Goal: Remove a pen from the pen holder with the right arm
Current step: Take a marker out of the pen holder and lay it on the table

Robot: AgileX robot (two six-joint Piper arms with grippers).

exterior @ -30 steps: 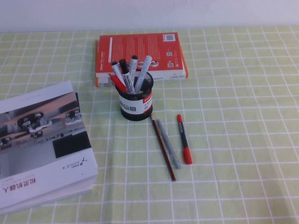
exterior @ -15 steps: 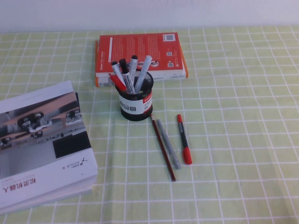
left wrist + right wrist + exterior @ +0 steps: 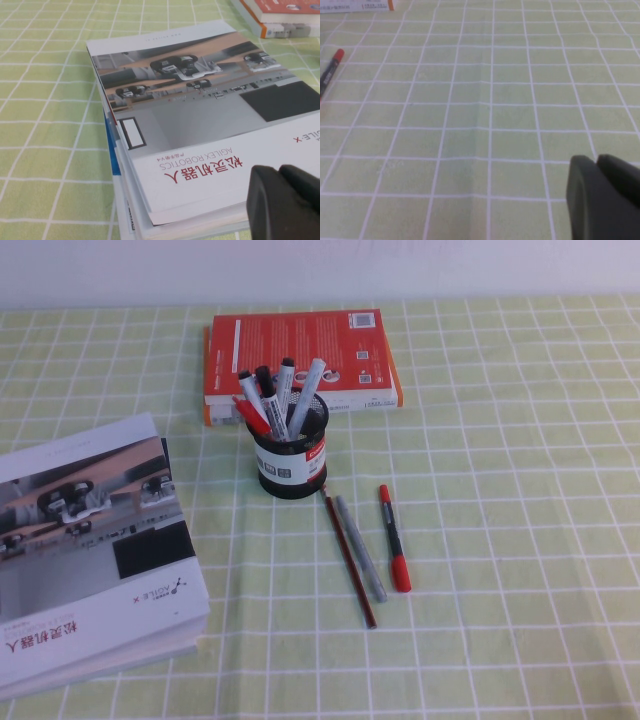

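The holder (image 3: 290, 458), a black mesh cup with a white label, stands upright just before the orange book (image 3: 300, 355), holding black-, grey- and red-capped pens (image 3: 275, 400). The left gripper (image 3: 278, 172) hangs over the booklet (image 3: 200, 125), jaws together. The right gripper (image 3: 596, 161) hangs over bare cloth (image 3: 470, 100), jaws together.

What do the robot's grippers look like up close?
Only their tips show. The left gripper, over the white booklet, and the right gripper, over the green checked tablecloth, look alike: two matte black, rounded fingers pressed side by side, with no markings or cables in sight.
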